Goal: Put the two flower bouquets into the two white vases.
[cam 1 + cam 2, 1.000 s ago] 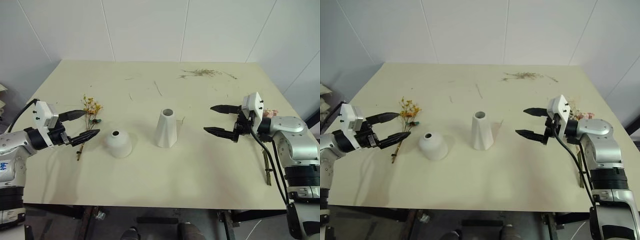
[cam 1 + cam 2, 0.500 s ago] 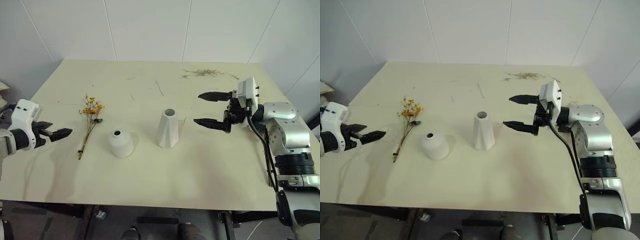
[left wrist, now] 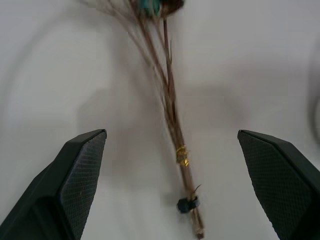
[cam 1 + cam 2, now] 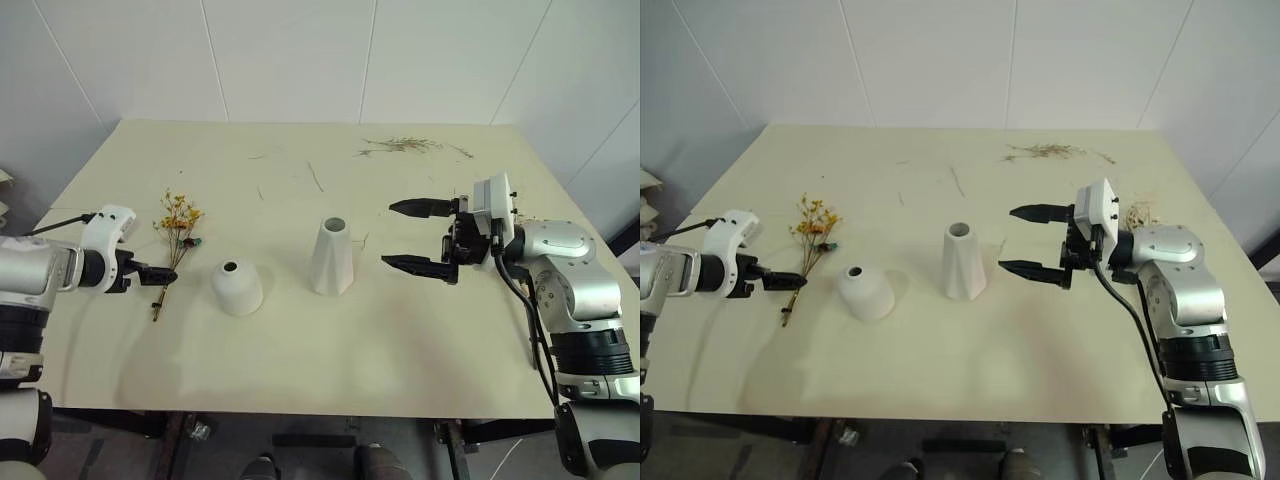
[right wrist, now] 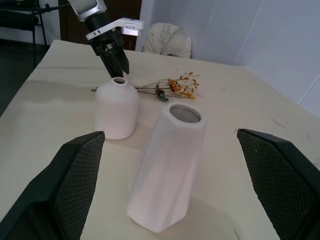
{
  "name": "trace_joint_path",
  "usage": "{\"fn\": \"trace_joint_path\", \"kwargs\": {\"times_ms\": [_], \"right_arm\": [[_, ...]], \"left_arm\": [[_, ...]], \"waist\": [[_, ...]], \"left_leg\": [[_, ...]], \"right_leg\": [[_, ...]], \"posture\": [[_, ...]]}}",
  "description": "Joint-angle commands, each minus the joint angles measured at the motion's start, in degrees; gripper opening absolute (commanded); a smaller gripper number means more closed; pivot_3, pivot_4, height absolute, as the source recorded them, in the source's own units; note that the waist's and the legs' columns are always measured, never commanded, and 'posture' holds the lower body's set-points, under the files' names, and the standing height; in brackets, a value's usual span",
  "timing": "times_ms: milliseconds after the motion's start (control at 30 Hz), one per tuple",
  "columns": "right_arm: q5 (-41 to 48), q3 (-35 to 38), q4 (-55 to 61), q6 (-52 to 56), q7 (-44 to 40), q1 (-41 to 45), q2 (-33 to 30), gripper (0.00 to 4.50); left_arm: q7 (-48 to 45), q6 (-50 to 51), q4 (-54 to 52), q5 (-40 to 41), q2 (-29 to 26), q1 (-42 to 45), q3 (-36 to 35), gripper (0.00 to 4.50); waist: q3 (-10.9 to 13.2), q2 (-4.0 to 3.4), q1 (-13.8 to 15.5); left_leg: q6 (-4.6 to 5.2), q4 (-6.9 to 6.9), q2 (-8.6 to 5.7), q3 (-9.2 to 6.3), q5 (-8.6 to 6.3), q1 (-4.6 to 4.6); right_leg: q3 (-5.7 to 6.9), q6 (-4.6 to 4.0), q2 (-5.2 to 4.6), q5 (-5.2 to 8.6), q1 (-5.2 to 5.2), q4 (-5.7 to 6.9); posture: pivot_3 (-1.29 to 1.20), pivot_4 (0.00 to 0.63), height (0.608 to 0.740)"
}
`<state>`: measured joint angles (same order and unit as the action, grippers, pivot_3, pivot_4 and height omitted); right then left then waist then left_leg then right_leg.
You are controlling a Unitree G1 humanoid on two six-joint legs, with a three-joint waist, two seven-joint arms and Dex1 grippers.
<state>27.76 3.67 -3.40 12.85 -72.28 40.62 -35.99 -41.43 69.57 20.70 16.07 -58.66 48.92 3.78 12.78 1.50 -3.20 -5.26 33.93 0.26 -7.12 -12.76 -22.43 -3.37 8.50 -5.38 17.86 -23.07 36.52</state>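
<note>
The yellow-orange bouquet (image 4: 180, 222) lies flat on the table's left side, its thin stems (image 3: 170, 105) running toward the front edge. My left gripper (image 4: 160, 275) hovers over the lower stems, tilted downward and open, with the stems between its fingers but untouched. The short domed vase (image 4: 237, 287) stands just right of it, and the taller tapered vase (image 4: 331, 257) stands at the centre. My right gripper (image 4: 388, 234) is level, pointing at the tall vase from its right, open and empty. A bit of the cream-pink bouquet (image 4: 1137, 212) peeks out behind my right arm.
Loose dry twigs (image 4: 405, 146) lie near the table's far edge at the right, and a few thin strands (image 4: 315, 177) lie behind the vases. The cream tabletop (image 4: 330, 350) has open room in front of the vases.
My left gripper swung out from beside the bouquet, then came back tipped downward over the stems. My right gripper moved left, closer to the tall vase. Both stayed open.
</note>
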Motion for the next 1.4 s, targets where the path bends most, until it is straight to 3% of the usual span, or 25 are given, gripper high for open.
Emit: {"fn": "trace_joint_path", "kwargs": {"times_ms": [33, 100, 267, 500, 767, 900, 1300, 1400], "right_arm": [[1.9, 1.1, 2.7, 0.0, 0.1, -0.8, 0.0, 4.49], [3.0, 0.9, 3.4, 0.4, -1.3, -1.3, -0.2, 4.49], [2.9, 0.4, 4.4, -0.5, -1.3, -0.5, 0.0, 4.49], [2.7, 1.3, 3.9, -1.5, -1.7, 0.2, -1.0, 4.49], [3.2, 1.7, 3.8, -1.2, -2.8, 1.7, -2.5, 4.49], [3.7, 1.6, 4.5, -0.5, -3.3, 1.8, -3.2, 4.50], [2.9, 0.7, 2.6, -0.6, -3.8, 3.8, -4.0, 4.50], [2.7, 0.6, 2.0, -0.7, -3.6, 4.4, -3.7, 4.50]], "left_arm": [[-0.7, -0.4, 6.7, -4.3, -0.2, 4.3, 4.5, 4.50], [-1.5, -4.8, 11.5, -7.5, 0.4, 7.0, 7.8, 4.50], [-7.0, -4.5, 17.8, -9.8, 2.8, 11.6, 12.7, 4.50], [-9.8, -5.7, 26.3, -12.2, 8.0, 15.5, 13.5, 4.50], [-12.4, -8.7, 34.1, -15.7, 9.8, 16.5, 13.4, 4.50], [-12.4, -9.8, 36.5, -16.5, 10.7, 17.4, 12.2, 3.64], [-9.0, -10.6, 38.8, -17.0, 12.4, 17.3, 5.9, 0.03], [-8.9, -10.0, 38.6, -17.0, 11.9, 16.7, 4.5, 0.01]], "waist": [[0.0, 0.00, 0.0], [0.0, 0.00, 0.0], [0.0, 0.01, 0.1], [0.0, 0.01, 0.1], [0.0, 0.00, 0.1], [0.0, 0.00, 0.1], [0.0, 0.00, 0.4], [0.0, 0.00, 0.5]], "left_leg": [[0.00, 0.00, 0.00, 0.01, 0.00, 0.01], [0.00, 0.00, 0.01, 0.00, 0.00, 0.00], [0.00, 0.02, -0.01, -0.01, 0.00, -0.09], [0.00, 0.02, -0.01, -0.01, 0.00, -0.12], [-0.03, 0.15, -0.03, 0.00, 0.02, -0.05], [-0.03, 0.19, -0.03, 0.01, 0.04, 0.02], [-0.03, 0.20, -0.15, 0.00, 0.03, -0.02], [-0.03, 0.21, -0.15, -0.01, 0.03, -0.02]], "right_leg": [[-0.01, 0.00, 0.00, 0.00, 0.00, 0.00], [0.00, 0.01, 0.02, 0.00, -0.02, 0.00], [0.01, 0.01, 0.01, 0.00, -0.03, -0.02], [0.01, 0.03, 0.01, 0.01, -0.10, 0.02], [0.00, 0.04, -0.01, 0.01, -0.09, 0.24], [-0.02, 0.05, -0.01, 0.01, -0.06, 0.34], [-0.03, 0.11, -0.13, 0.04, -0.05, 0.31], [-0.03, 0.11, -0.13, 0.04, -0.06, 0.33]], "posture": [[0.00, 0.150, 0.740], [0.00, 0.150, 0.740], [0.00, 0.150, 0.740], [0.00, 0.150, 0.740], [0.00, 0.150, 0.740], [0.00, 0.150, 0.740], [0.00, 0.150, 0.740], [0.00, 0.150, 0.740]]}}
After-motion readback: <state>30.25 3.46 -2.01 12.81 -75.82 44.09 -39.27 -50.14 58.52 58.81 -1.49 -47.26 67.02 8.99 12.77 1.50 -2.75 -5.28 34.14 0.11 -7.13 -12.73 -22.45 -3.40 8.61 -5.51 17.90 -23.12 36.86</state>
